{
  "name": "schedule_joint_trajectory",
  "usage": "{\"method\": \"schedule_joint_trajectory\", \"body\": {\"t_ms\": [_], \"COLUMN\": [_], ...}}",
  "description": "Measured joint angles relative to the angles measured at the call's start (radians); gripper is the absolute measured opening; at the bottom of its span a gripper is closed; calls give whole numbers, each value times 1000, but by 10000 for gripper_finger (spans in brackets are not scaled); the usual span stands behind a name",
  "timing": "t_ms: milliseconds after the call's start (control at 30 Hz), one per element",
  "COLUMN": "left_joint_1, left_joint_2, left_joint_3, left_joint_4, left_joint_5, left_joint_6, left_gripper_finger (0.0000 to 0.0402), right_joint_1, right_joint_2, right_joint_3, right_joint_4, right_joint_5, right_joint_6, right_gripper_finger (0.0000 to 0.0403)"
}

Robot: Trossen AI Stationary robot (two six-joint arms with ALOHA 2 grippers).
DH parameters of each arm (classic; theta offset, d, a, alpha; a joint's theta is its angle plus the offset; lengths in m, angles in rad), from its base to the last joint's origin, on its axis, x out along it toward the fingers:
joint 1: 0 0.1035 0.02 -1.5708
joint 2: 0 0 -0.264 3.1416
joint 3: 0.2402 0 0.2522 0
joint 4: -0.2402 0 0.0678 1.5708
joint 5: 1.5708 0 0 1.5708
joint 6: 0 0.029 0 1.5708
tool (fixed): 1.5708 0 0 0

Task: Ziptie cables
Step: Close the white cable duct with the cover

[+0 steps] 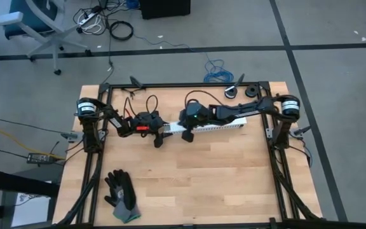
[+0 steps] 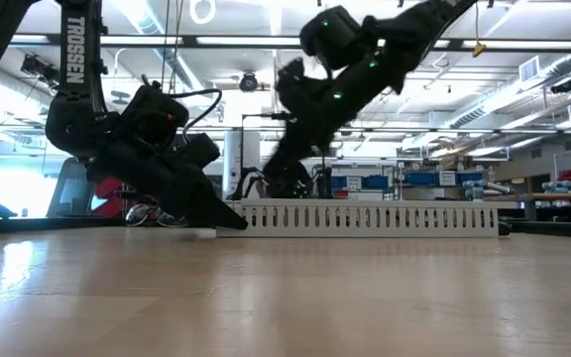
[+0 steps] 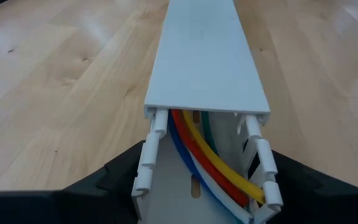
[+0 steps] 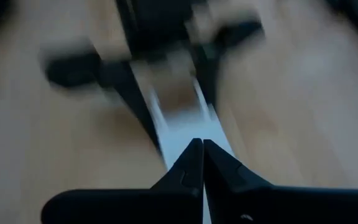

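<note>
A long white slotted duct lies along the table's middle with its lid on. Inside it run the cables: red, yellow, blue, white and green. My left gripper is at the duct's left end, closed on it. My right gripper is shut and hangs over the lid just right of the left gripper, its tips pointing down at the white strip. The ziptie is out of view. My left gripper pinches the duct's open left end by its two slotted side walls, one finger outside each wall. The fingers lie along the duct, slanting down from the table's left. The duct rests flat on the table. My right gripper: whether its shut tips touch the lid I cannot tell.
Black gloves lie near the front left corner. Small black parts sit at the far right edge, and a black cord loops behind the left arm. A blue wire coil lies on the floor beyond.
</note>
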Motion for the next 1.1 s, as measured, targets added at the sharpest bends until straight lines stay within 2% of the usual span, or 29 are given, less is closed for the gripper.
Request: {"method": "schedule_joint_trajectory", "body": {"t_ms": [100,200,367,467,633,767,933,1033,1100], "left_joint_1": [0,0,0,0,0,-1,0,-1,-1], "left_joint_2": [-1,-1,-1,-1,0,0,0,0,0], "left_joint_3": [0,0,-2,-2,0,0,0,0,0], "left_joint_4": [-4,-5,1,4,4,4,4,4,4], "left_joint_5": [0,1,5,6,7,18,16,16,15], "left_joint_6": [1,2,4,3,-1,-1,0,0,0], "left_gripper_finger": [255,255,255,255,255,255,255,255,255], "right_joint_1": [-8,-21,-47,-45,-34,-15,-2,-6,-13], "right_joint_2": [-44,-41,124,191,165,79,-31,-49,-30], "right_joint_3": [-28,-56,-20,29,33,30,32,32,32], "right_joint_4": [-146,-179,27,106,154,72,-148,-274,-298], "right_joint_5": [47,25,-139,-154,-146,-82,10,34,29], "right_joint_6": [48,105,118,96,38,-15,-16,20,46], "right_gripper_finger": [0,0,0,0,0,0,0,0,0]}}
